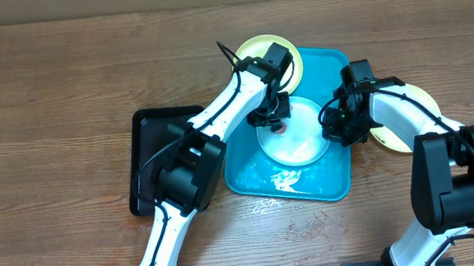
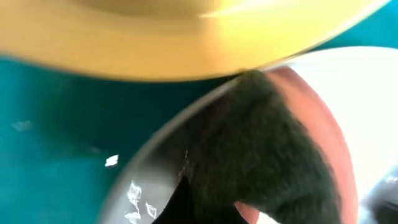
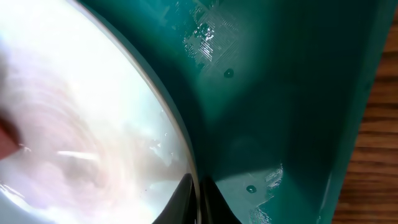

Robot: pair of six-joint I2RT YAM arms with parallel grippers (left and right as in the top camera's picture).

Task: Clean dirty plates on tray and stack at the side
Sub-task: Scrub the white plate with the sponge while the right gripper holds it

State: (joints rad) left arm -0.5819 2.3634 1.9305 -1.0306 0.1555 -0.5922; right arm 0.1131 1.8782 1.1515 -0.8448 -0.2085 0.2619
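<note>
Since I'm reading this from the near edge outward, I start at the tray [image 1: 252, 177]. A wet patch [image 1: 288, 179] shines on its floor just short of the white plate [image 1: 304, 149], which lies flat in the tray's middle. The right gripper [image 1: 334, 129] is closed on that plate's right rim; the wrist view shows the rim caught between its fingertips. The left gripper [image 1: 279, 118] is closed on a sponge [image 2: 261, 143], a dark scourer with a reddish side that rests on the plate's far-left part.

As I judge it, the rest of the plate lies toward me and to the right of the sponge. A round plate has no long axis, so any stroke direction serves.

Off the tray to the right sits a yellow plate [image 1: 392, 142], under the right arm — that arm is the nearer one for stacking. Farthest out, a second yellow plate [image 1: 252, 48] lies over the tray's far-left corner, just beyond the sponge.
</note>
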